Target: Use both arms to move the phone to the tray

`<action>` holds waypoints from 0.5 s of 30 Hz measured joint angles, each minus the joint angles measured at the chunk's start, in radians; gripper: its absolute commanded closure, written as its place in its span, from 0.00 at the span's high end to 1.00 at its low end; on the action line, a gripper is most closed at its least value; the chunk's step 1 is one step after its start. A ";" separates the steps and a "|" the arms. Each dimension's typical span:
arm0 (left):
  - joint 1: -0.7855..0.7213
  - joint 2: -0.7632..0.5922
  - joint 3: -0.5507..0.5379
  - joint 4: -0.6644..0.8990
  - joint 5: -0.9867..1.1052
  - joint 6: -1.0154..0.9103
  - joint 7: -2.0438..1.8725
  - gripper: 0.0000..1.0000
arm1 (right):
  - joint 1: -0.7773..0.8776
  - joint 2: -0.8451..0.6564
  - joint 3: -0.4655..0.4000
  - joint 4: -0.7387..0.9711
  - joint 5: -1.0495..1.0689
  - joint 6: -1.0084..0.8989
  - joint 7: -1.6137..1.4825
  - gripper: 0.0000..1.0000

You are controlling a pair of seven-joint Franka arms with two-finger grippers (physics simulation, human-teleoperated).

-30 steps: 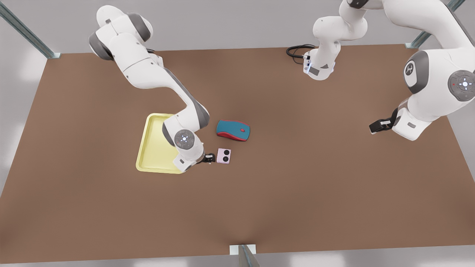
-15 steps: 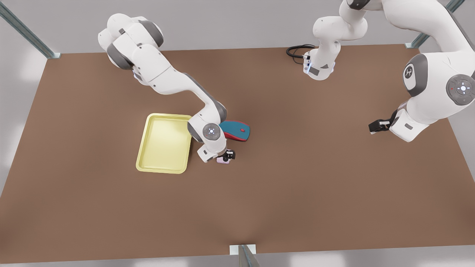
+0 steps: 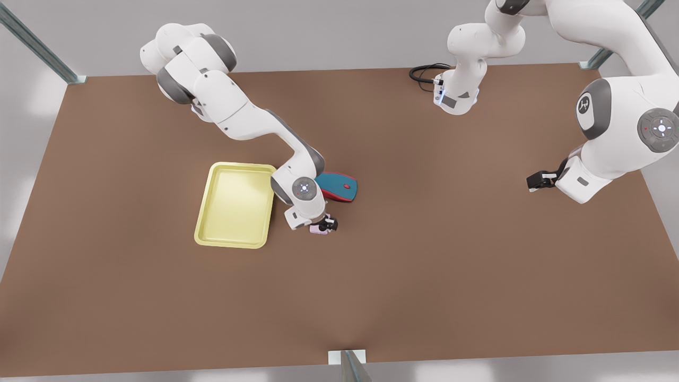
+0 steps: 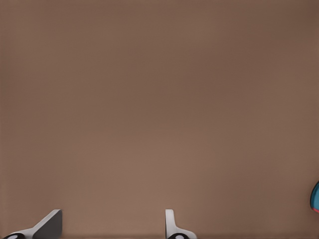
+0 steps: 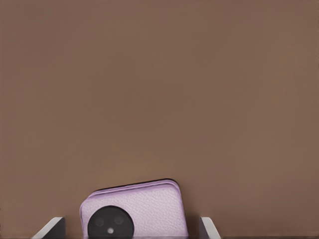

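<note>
The right gripper (image 3: 324,225) straddles the phone (image 5: 133,211) unclenched beside the tray (image 3: 204,212); the left gripper (image 3: 536,181) waits released.

Wide brown tabletop (image 3: 424,276), matte and evenly lit. Beyond the far edge, plain pale grey wall (image 3: 318,32). Slanted metal struts at the far corners (image 3: 37,45) (image 3: 615,50) and one more at the near edge (image 3: 351,367) (each on a small pale foot). Coiled black cable (image 3: 424,73) lying near the far edge. Soft bright patches along the grey surround.
</note>
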 measured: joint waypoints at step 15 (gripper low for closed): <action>0.000 0.007 0.002 0.000 -0.001 0.000 0.017 1.00 | -0.001 0.004 0.008 -0.016 -0.008 0.015 0.074 0.87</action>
